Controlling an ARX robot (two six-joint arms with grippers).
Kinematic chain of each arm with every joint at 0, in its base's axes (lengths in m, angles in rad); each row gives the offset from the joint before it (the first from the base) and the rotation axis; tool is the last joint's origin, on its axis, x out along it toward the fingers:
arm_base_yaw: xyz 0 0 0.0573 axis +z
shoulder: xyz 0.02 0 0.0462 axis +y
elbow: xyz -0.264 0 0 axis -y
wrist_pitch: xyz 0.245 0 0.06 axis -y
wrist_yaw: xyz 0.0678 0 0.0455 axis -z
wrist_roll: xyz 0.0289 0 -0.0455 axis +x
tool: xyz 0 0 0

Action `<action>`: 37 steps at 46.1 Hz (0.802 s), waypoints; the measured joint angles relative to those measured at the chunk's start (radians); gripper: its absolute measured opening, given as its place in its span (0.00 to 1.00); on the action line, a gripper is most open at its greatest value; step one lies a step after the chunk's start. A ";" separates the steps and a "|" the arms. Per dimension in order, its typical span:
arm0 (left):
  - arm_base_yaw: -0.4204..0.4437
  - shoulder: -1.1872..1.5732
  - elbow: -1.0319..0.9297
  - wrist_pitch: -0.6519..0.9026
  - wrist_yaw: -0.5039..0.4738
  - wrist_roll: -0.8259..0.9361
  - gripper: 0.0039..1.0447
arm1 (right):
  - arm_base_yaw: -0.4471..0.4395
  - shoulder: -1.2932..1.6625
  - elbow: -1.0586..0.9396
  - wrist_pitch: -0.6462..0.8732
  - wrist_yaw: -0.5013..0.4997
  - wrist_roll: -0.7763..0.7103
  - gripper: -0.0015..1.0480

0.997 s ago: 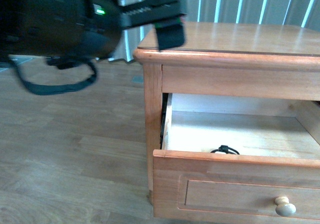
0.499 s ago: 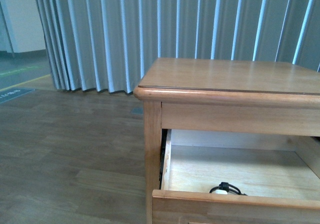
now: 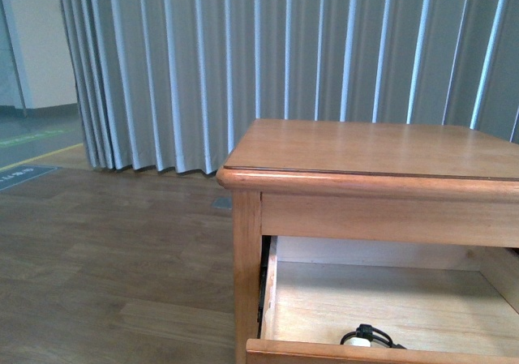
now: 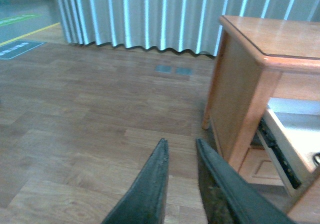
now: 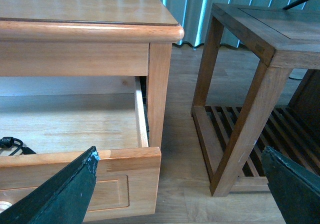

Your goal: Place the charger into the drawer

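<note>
Item one, front view: I log the charger (image 3: 361, 337) lying just behind the front wall of the open drawer (image 3: 438, 303). Only my right wrist view adds a dark side table (image 5: 250, 39) beside the cabinet (image 5: 90, 9). Item two: left gripper (image 4: 180, 145) narrowly parted above the floor (image 4: 75, 134), holding nothing; right gripper (image 5: 178, 156) spread wide, empty, near the drawer front.

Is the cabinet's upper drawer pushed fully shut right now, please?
No, the drawer stands pulled out, its pale interior exposed and the black cable of the charger lying inside.
</note>
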 joint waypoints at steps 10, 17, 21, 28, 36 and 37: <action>0.013 -0.148 -0.046 -0.095 0.013 0.008 0.04 | 0.000 0.000 0.000 0.000 0.000 0.000 0.92; 0.014 -0.167 -0.066 -0.095 0.011 0.010 0.04 | 0.000 0.000 0.000 0.000 0.000 0.000 0.92; 0.014 -0.174 -0.077 -0.095 0.012 0.011 0.04 | 0.000 0.000 0.000 0.000 0.000 0.000 0.92; 0.014 -0.188 -0.092 -0.095 0.011 0.011 0.04 | -0.021 0.008 0.007 -0.051 -0.117 -0.051 0.92; 0.014 -0.230 -0.133 -0.089 0.012 0.011 0.04 | 0.021 0.035 0.017 -0.151 -0.156 -0.153 0.92; 0.014 -0.232 -0.135 -0.089 0.013 0.011 0.04 | 0.037 0.045 0.021 -0.167 -0.145 -0.160 0.92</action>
